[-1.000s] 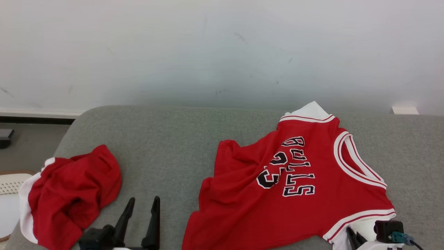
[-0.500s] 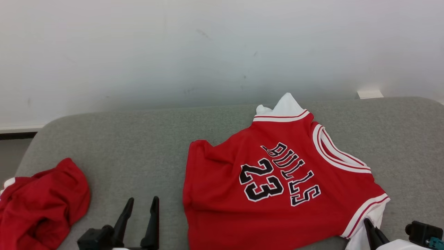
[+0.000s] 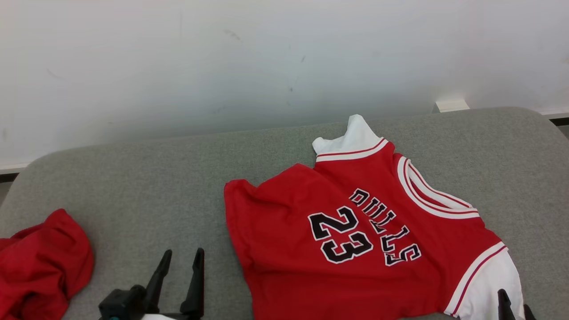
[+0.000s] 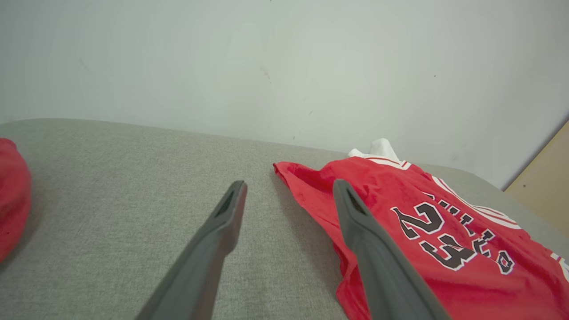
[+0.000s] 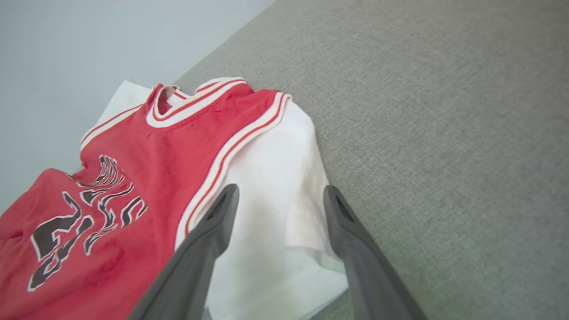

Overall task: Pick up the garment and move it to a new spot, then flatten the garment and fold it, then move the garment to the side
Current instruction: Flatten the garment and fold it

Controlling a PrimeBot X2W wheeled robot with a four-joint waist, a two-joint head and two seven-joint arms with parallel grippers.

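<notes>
The rumpled red jersey point(image 3: 289, 231), white-sleeved and numbered 23, lay spread; left hand point(image 3: 184, 252) and right hand point(image 5: 281, 190) gaped apart.

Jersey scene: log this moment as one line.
jersey: laid out on grey cushion, unfolded | left gripper: open, over cushion | right gripper: open, astride white sleeve

On the table point(image 3: 133, 178), the jersey point(image 3: 284, 231) lies centre-right of the frame, a crumpled garment point(image 3: 40, 262) at the lower left edge, the left hand point(image 3: 183, 253) between them at the bottom; the wall point(image 3: 266, 53) stands behind.
</notes>
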